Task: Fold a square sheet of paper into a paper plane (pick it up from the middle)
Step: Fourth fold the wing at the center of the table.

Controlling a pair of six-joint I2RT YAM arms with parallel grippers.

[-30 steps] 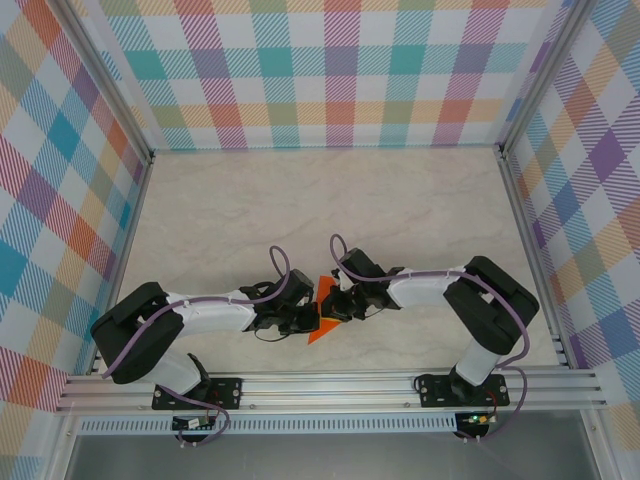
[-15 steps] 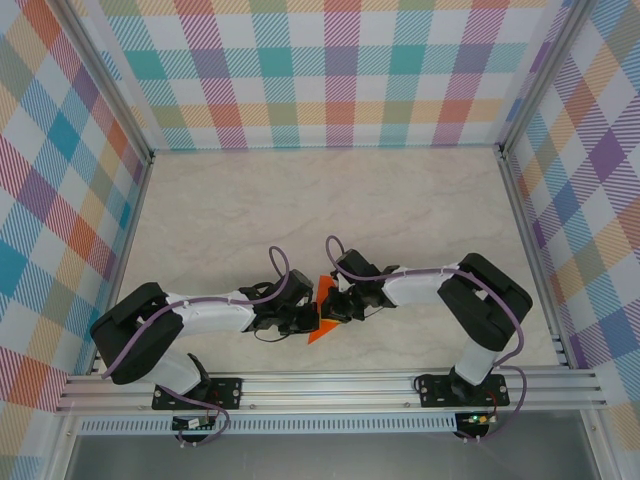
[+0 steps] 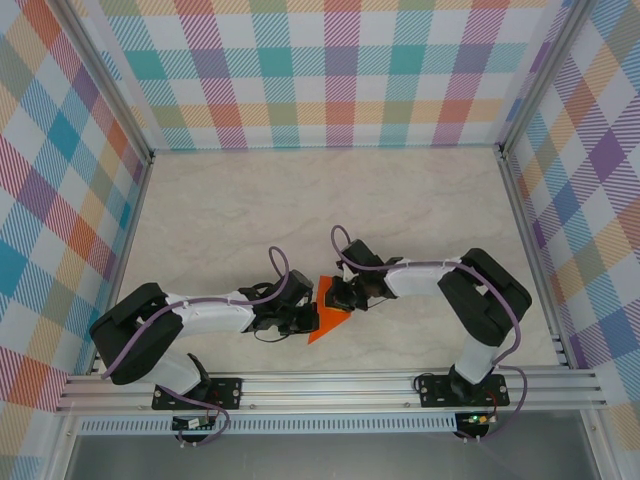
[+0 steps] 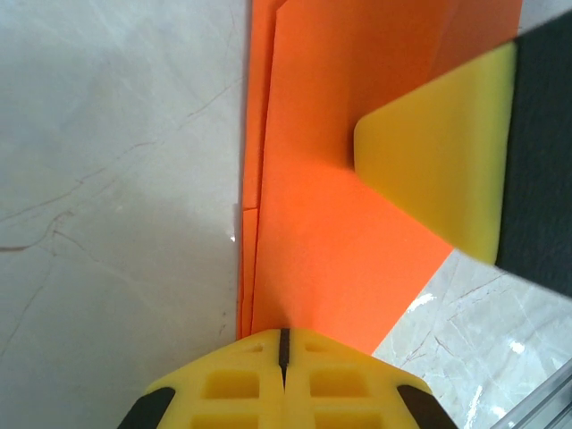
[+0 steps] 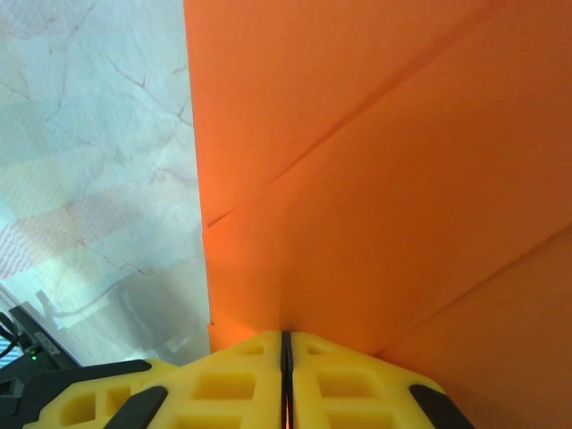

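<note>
You're mid-fold: left pincer [image 4: 282, 347] and right pincer [image 5: 286, 347] both pinched shut on the part-folded bright orange paper sheet [image 4: 331, 241], near middle of the table [image 3: 300, 210]; next probably press that crease flat.

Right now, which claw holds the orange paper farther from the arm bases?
The right claw, shut on the orange paper farther up the table; the left claw pinches its nearer part.

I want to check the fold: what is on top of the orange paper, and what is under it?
Over the folded orange paper lies a yellow finger of the right tool. The marble table shows beside it; whatever is beneath is covered.
</note>
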